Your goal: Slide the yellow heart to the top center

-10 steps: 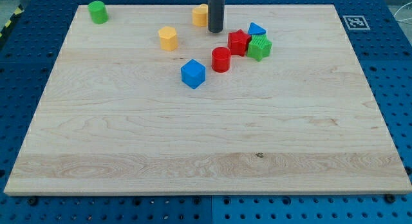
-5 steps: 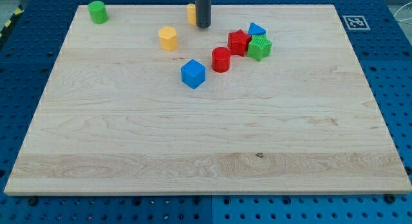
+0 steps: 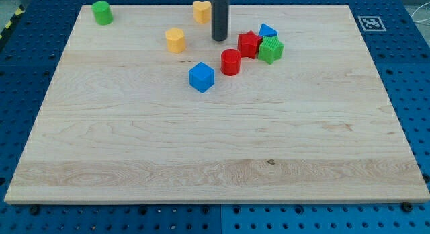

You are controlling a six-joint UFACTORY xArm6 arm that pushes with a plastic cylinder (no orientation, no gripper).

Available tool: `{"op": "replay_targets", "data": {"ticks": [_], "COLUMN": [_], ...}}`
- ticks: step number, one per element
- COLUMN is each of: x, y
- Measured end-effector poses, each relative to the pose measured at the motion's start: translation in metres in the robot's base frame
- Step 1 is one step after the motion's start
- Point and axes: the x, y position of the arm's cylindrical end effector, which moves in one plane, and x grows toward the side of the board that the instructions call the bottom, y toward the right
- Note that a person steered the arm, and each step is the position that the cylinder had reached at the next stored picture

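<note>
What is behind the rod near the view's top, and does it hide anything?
The yellow heart sits just behind and to the view's left of the rod, near the top edge. My tip rests below it, apart. The rod covers only bare board; whether it clips the heart's edge is unclear.

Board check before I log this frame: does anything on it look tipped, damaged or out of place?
Nothing stands out. The yellow heart sits flat near the top centre, my tip just below and to its right, apart from it. The red star, green block and blue triangle are bunched together, none tipped. The board looks undamaged.
</note>
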Motion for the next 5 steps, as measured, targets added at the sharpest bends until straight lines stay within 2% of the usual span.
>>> {"op": "replay_targets", "data": {"ticks": [1, 2, 3, 5], "x": [-0.009, -0.037, -0.066, -0.069], "y": [-0.045, -0.07, -0.072, -0.048]}}
